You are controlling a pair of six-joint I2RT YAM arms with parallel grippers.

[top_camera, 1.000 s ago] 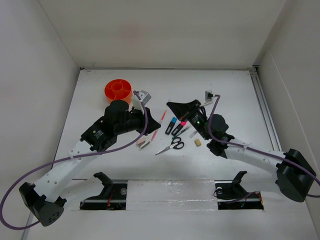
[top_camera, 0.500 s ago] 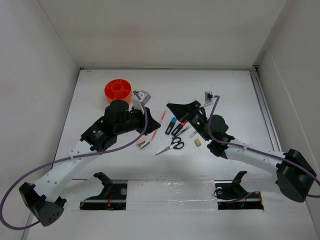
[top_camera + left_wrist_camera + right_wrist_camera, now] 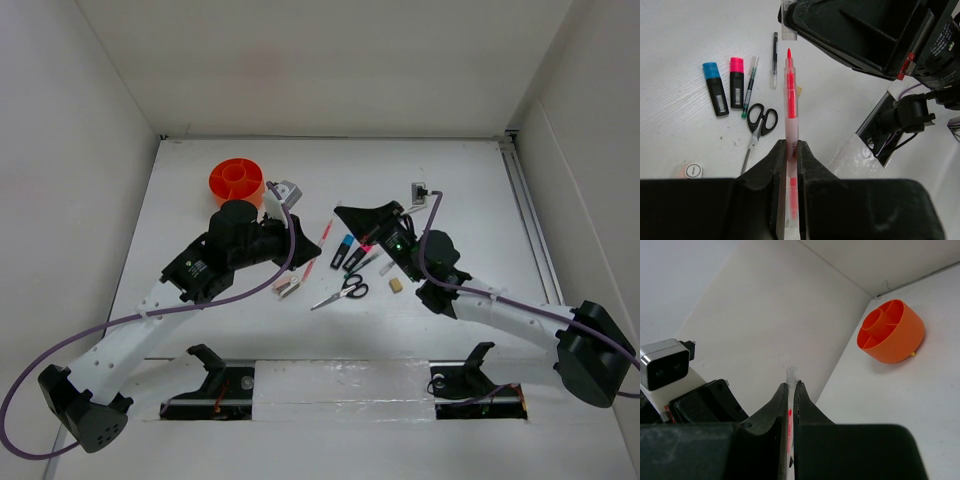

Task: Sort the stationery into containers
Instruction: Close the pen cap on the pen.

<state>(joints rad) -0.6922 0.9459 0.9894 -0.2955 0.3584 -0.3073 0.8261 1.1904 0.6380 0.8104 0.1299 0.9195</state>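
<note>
My left gripper (image 3: 318, 233) (image 3: 791, 145) is shut on the thin red pen (image 3: 790, 100) and holds it above the table, tip toward the right gripper. My right gripper (image 3: 340, 212) (image 3: 790, 385) is shut on a thin clear cap (image 3: 792, 374), just off the pen's tip in the left wrist view (image 3: 789, 22). On the table lie the blue-capped highlighter (image 3: 715, 90), the pink-capped highlighter (image 3: 736, 82), the scissors (image 3: 757, 127), the black-white pen (image 3: 774, 60), the eraser (image 3: 396, 286) and the stapler (image 3: 287, 288). The orange tub (image 3: 218, 182) (image 3: 900, 342) stands at the far left.
A thin green-tinted pen (image 3: 750, 85) lies next to the pink highlighter. White walls close in the table at the back and both sides.
Almost nothing; the right arm has shifted very slightly to the right. Both grippers keep their hold.
</note>
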